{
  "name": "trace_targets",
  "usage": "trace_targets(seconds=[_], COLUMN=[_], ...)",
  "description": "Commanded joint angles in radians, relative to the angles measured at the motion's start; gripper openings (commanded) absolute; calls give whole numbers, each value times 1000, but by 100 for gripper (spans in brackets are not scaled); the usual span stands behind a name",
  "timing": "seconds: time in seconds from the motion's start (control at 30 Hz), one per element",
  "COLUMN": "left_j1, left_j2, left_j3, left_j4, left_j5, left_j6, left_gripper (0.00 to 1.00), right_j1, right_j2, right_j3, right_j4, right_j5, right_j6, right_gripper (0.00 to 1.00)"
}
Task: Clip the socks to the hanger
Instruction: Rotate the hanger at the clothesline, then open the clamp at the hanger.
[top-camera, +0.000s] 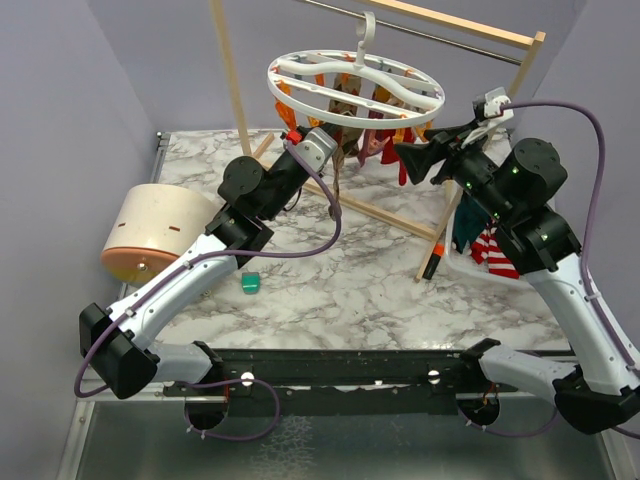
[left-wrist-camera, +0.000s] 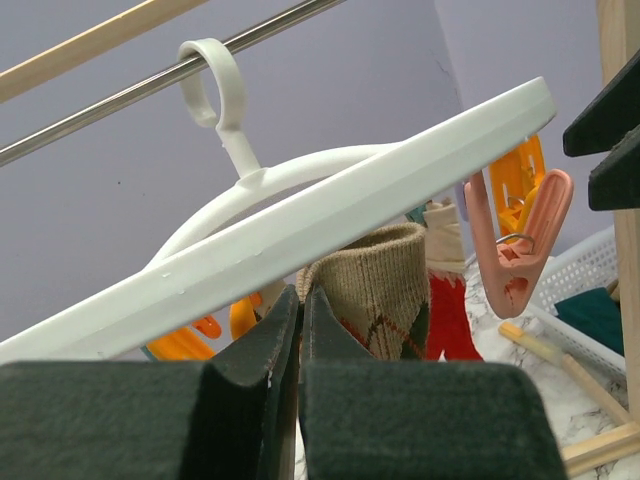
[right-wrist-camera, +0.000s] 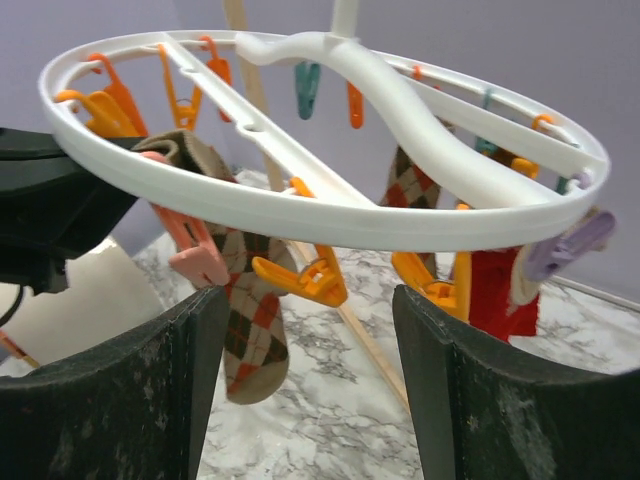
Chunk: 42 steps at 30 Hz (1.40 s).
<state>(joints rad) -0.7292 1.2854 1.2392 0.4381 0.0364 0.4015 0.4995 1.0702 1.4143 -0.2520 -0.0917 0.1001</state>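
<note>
One hanger (right-wrist-camera: 300, 215); two argyle socks (right-wrist-camera: 250, 320)

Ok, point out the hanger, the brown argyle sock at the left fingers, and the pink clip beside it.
hanger (left-wrist-camera: 350, 200): left wrist view, on the white ring's front rim.
brown argyle sock (left-wrist-camera: 375, 290): left wrist view, on its ribbed tan cuff.
pink clip (left-wrist-camera: 515, 280): left wrist view, on its lower pinching end.
</note>
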Motion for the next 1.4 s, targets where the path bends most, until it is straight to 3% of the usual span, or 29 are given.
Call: trace_targets(seconds=[0.0,0.87,1.27,1.37], left_j1=[-8,-8,-9,-9], left_j2=[-22,-6,-5,-5], left_j3=[30,47,42,42], left_j4=[5,2,1,1], left_j5=[-28,-12,-15,-16], left_j6=[13,19,23,25], left_gripper=[0,0,0,0], right_j1=[-7,-10,-10,-9], right_j2=[7,74,52,37], right_j3=[-10,12,-6,-10], right_j4=[72,137,186,185], right_j5=[-157,-206,-257,-251], right_j6=[32,41,51,51], right_gripper=[72,68,55,61])
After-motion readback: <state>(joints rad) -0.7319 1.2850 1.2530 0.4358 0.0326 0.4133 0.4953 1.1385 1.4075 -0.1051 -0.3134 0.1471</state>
